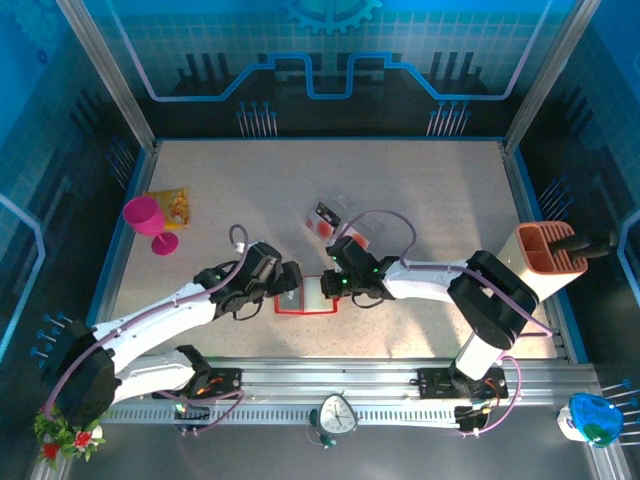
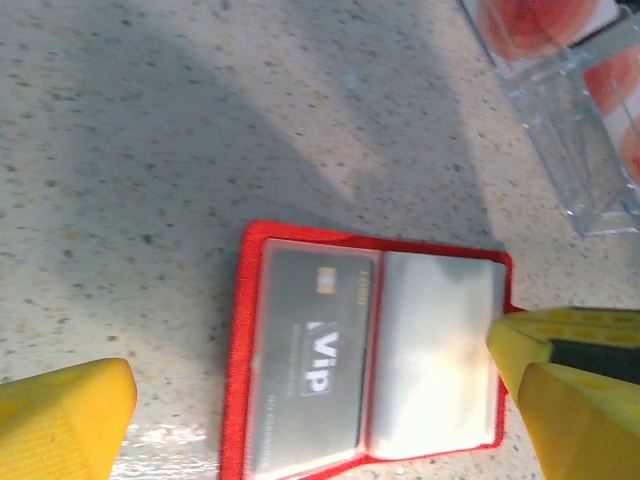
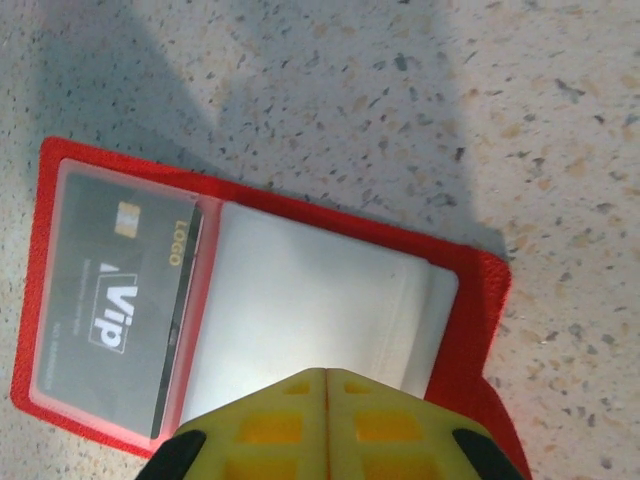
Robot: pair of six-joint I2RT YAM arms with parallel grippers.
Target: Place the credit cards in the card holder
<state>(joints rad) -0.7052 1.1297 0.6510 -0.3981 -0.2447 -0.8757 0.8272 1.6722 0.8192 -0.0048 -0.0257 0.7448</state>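
Since one pocket is filled already, the coming move is judged to turn on where the loose card lies. On the table the card holder is laid open and flat near the arm bases, long axis running side to side, btwn the two wrists. A clear plastic box is seen beyond it, slightly to the right. A credit card appears to lie w/ it, well apart from the holder; its orientation is too small to be read. A dark VIP card is seated in one pocket, and the pale pocket beside it is empty. The right gripper is pressed shut w/ nothing held, over the holder's near edge, and is judged nearer the loose card. The left gripper is spread wide, nothing held, a finger at either side of the holder.
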